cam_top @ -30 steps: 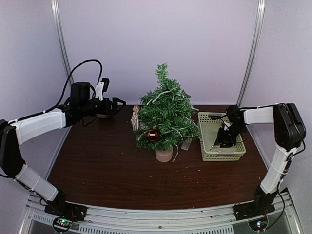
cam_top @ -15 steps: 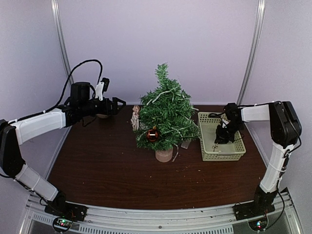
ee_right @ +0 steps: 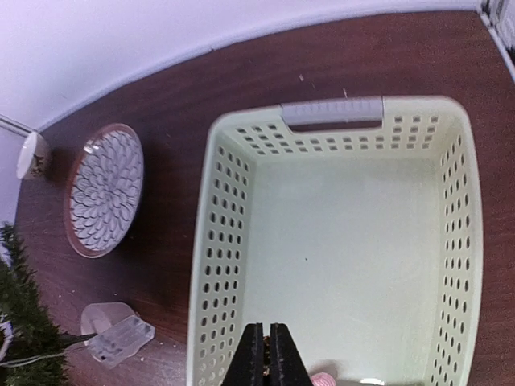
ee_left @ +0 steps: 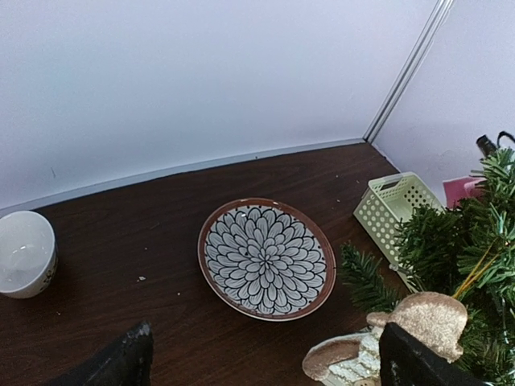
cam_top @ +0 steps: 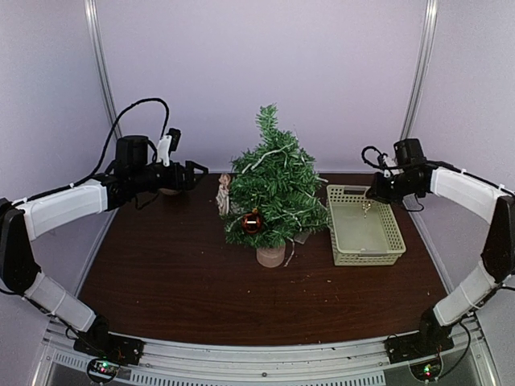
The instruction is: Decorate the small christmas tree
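Small christmas tree (cam_top: 273, 189) stands upright at mid-table, a little toward the back. Dark green bristly branches, cone shape, pointed tip. The short pale beige cylinder base (cam_top: 270, 256) sits flat on the wood. A glossy red ball (cam_top: 253, 223) hangs low on the front, and a thin white strand (cam_top: 269, 154) loops across the upper branches. A beige, fuzzy-looking figure (ee_left: 422, 320) hangs at the tree's left edge; I can't make out what it depicts.

The table (cam_top: 177, 273) is dark brown wood grain with a dull sheen.

Just right of the tree is a pale green plastic basket (cam_top: 394, 241), rectangular, with perforated walls and a smooth floor. A clear plastic piece (ee_right: 119, 338) lies on the table between tree and basket.

My right hand (ee_right: 266, 331) hangs above the basket's back end, clenched, fingers pressed flat together. A small trinket (cam_top: 367, 207) dangles from the fingertips over the basket; too small to name.

Behind the tree a round plate (ee_left: 266, 259) lies flat, with a black-and-white petal pattern and a brown rim. Left of it, well apart, is a small white cup (ee_left: 24, 253).

My left hand (cam_top: 197, 170) hovers left of the tree at upper-branch height, released, jaws spread wide with nothing between them.
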